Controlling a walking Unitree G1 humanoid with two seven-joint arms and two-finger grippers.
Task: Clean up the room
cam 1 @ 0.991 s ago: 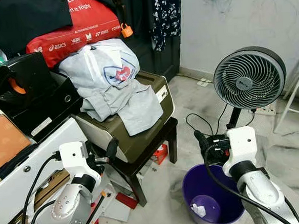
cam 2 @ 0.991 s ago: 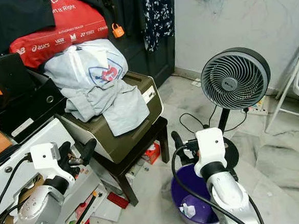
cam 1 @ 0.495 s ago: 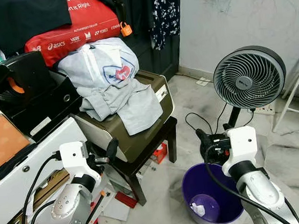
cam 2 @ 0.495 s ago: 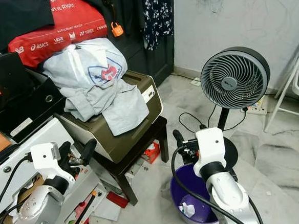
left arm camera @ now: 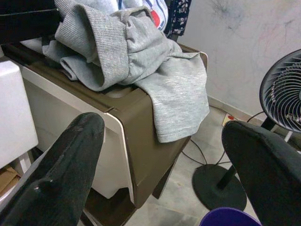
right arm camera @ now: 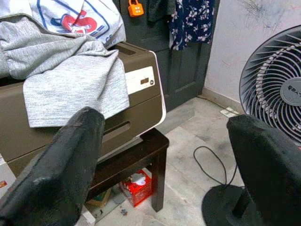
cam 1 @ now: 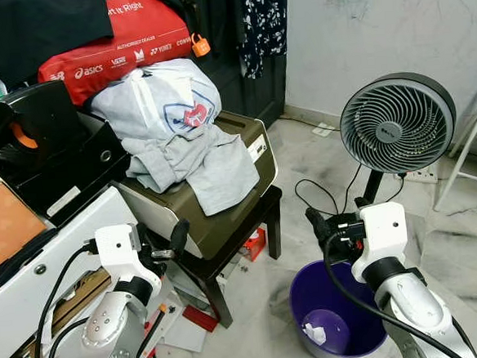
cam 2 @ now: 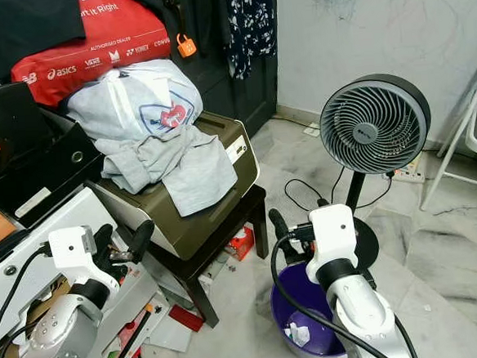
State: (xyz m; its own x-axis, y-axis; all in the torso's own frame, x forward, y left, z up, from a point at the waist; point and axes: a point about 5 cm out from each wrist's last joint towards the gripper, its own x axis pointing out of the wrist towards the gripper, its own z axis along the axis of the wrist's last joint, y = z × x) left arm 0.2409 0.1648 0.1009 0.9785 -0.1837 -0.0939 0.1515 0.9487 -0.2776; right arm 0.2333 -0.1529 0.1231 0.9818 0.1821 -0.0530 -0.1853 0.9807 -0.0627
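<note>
Hidden and cut-off parts

Grey clothes (cam 1: pixel 189 154) cover the brown printer's (cam 1: pixel 224 213) top; the purple bin's (cam 1: pixel 308 293) right rim sits behind the right arm; the white scrap (cam 1: pixel 316 334) inside is too small to identify.

Even, soft daylight; sharp frames, little shadow.

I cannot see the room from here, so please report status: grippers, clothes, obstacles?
Left gripper and right gripper open, empty. Grey clothes heaped on the printer, untouched. Purple bin below right gripper; fan close behind.
</note>
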